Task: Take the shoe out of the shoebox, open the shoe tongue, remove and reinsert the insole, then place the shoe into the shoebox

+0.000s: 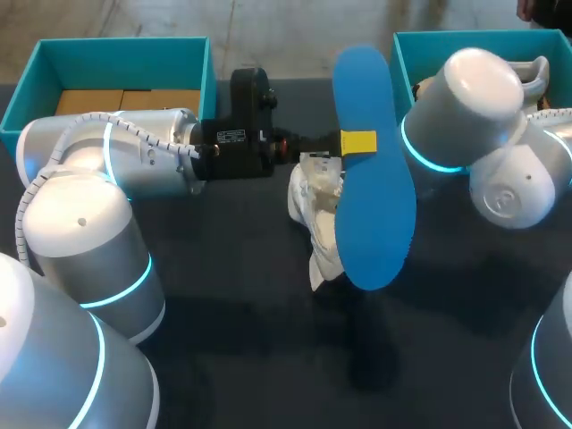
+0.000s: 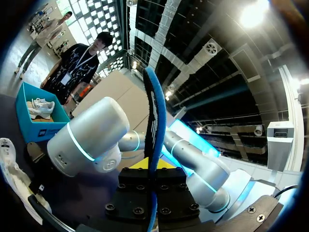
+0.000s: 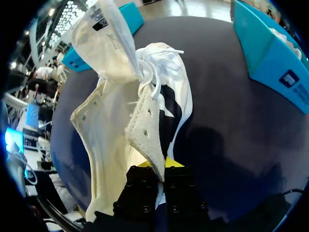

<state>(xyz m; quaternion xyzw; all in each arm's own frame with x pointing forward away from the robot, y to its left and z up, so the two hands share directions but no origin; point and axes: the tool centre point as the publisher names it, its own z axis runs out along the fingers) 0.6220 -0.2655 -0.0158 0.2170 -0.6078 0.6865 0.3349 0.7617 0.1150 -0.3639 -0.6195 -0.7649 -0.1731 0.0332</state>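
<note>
A blue insole [image 1: 375,170] hangs in the air above the table's middle, with my left gripper [image 1: 357,141] shut on its edge. From the left wrist view the insole [image 2: 153,125] appears edge-on, clamped in the left gripper [image 2: 153,166]. Below it the white shoe [image 1: 317,219] rests on the dark table. My right gripper [image 3: 161,166] is shut on the shoe [image 3: 145,121] at one side of its opening, with the tongue [image 3: 108,38] flipped away and the laces loose. The insole and the right arm [image 1: 465,107] hide the right gripper in the head view.
A teal shoebox [image 1: 554,45] at the back right holds another white shoe [image 1: 529,73]. A second teal box [image 1: 192,58] at the back left holds brown cardboard [image 1: 125,100]. The dark table [image 1: 268,340] runs to the front.
</note>
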